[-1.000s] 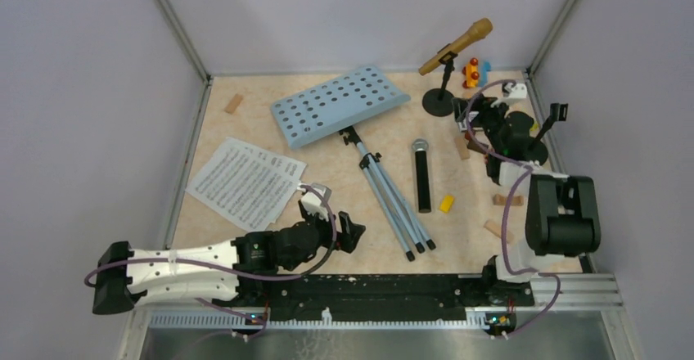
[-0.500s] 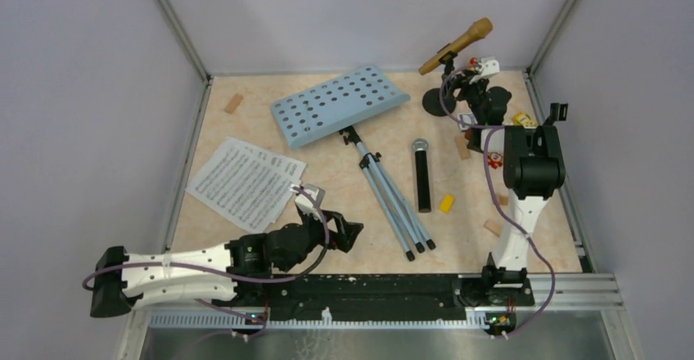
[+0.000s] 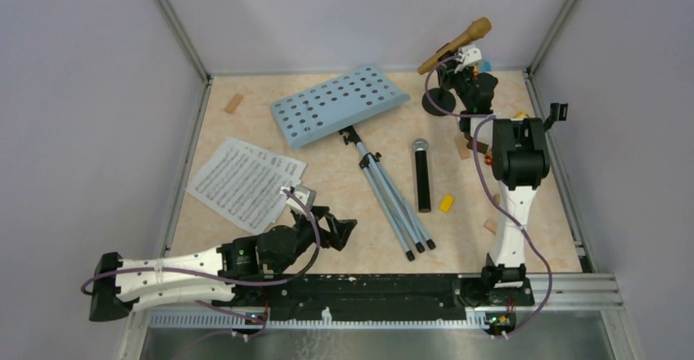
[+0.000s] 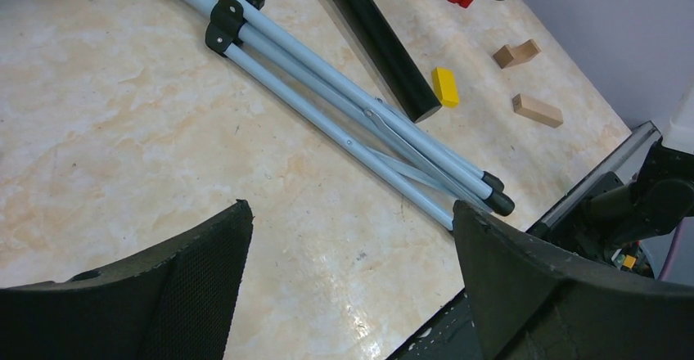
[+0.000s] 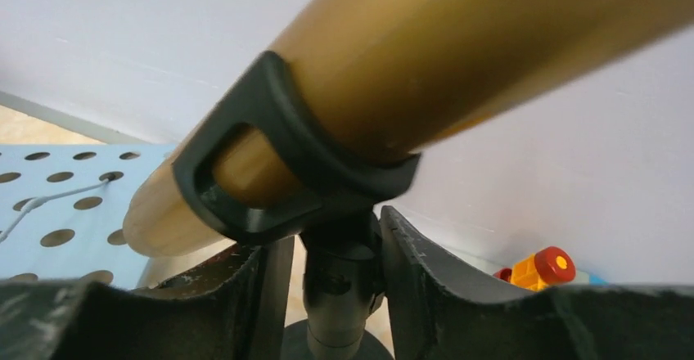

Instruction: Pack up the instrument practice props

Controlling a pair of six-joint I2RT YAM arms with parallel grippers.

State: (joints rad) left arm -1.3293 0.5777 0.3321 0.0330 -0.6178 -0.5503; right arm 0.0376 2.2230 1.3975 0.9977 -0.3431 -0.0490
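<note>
Right jaws closely flank mic holder stem (image 5: 340, 294), near back wall (image 3: 368, 16)

Lilac-grey walls (image 3: 344, 16), seemingly marbled tabletop (image 3: 327, 184)

Gold mic (image 3: 457, 45) tilts in its black holder (image 3: 442, 98), upper right, stem between my right fingers (image 5: 458, 294). Blue desk (image 3: 340, 105) lies upper centre, legs (image 3: 393, 200) folded; sheets (image 3: 244, 182) left; black mic (image 3: 422, 176) flat, centre-right.
</note>
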